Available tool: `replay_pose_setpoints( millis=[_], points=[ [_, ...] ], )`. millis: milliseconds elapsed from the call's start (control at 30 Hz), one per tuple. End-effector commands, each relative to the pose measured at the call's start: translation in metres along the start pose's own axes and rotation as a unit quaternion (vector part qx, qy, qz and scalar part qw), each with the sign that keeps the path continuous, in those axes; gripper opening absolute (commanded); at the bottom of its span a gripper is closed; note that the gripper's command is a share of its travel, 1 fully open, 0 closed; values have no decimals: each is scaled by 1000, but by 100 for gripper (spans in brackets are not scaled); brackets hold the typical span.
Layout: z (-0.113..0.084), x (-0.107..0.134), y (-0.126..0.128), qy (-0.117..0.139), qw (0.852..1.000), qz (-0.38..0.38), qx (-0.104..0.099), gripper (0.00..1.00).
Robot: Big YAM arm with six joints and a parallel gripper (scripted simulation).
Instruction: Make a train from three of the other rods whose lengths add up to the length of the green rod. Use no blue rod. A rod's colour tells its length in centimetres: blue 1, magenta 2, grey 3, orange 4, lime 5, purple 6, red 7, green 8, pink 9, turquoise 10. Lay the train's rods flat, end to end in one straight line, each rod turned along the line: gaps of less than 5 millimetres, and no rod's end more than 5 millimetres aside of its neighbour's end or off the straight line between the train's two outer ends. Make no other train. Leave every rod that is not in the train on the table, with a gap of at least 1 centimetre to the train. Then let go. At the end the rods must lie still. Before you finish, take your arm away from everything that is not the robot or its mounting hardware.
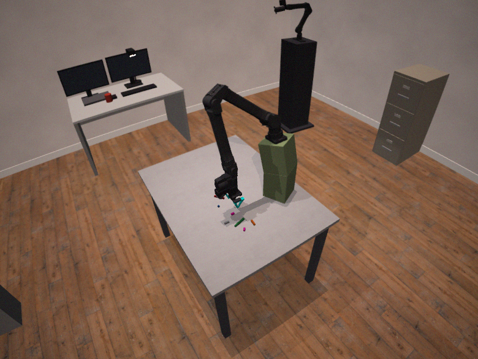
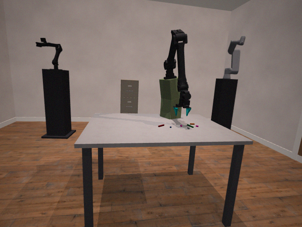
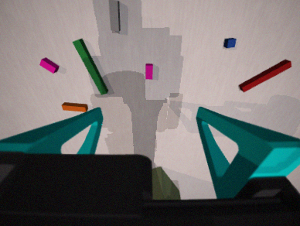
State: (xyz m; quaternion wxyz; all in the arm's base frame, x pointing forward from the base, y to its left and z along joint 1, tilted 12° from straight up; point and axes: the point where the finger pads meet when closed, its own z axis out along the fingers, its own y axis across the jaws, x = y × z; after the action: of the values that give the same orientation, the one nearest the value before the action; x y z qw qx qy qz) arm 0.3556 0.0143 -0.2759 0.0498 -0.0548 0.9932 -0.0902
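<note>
While the top view catches the white desk (image 1: 127, 101) with two monitors and a red mug (image 1: 108, 97) at left, the exterior view leaves these out and shows a grey arm (image 2: 235, 59) on a pedestal at right. Top view has the red rod partly covered by the gripper (image 1: 233, 202) (image 2: 181, 115) (image 3: 150, 110); wrist and exterior views show it whole.

Wrist view, left to right: short magenta rod (image 1: 244, 229) (image 2: 196, 126) (image 3: 49, 65), tilted; orange rod (image 1: 253, 222) (image 2: 192, 124) (image 3: 74, 107), nearly crosswise, below it; green rod (image 1: 239, 222) (image 2: 190, 126) (image 3: 90, 67), long, slanting down to the right; grey rod (image 1: 226, 222) (image 2: 188, 128) (image 3: 115, 16), near the top edge, in shadow; other magenta rod (image 1: 232, 213) (image 2: 181, 126) (image 3: 149, 71), upright in frame, near the middle; blue rod (image 1: 218, 206) (image 2: 170, 127) (image 3: 230, 42), a tiny cube; red rod (image 1: 215, 196) (image 2: 161, 125) (image 3: 265, 75), long, rising to the right.

All lie flat on the table (image 1: 270, 247) (image 2: 146, 136) (image 3: 201, 23), apart from each other at mixed angles — no train formed. Teal fingers stand wide apart above the table, nothing between them — gripper is off every rod.
</note>
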Motion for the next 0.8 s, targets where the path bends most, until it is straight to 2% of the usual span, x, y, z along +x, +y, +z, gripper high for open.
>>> replay_pose_setpoints(
  millis=[0,267,300,333,433,467,633,667,767],
  points=[
    [-10,-11,5,-10,1000,-3,0,100],
    [-8,-11,6,-9,1000,-10,0,100],
    [1,-2,11,3,1000,-30,1,100],
    [3,-4,21,4,998,-60,0,100],
    [3,-4,21,4,998,-60,-1,100],
    [6,-8,36,4,994,-106,0,100],
    [6,-2,33,10,995,-104,-1,100],
    [9,-13,55,4,986,-164,0,100],
    [9,-13,55,4,986,-164,-2,100]
  ],
)
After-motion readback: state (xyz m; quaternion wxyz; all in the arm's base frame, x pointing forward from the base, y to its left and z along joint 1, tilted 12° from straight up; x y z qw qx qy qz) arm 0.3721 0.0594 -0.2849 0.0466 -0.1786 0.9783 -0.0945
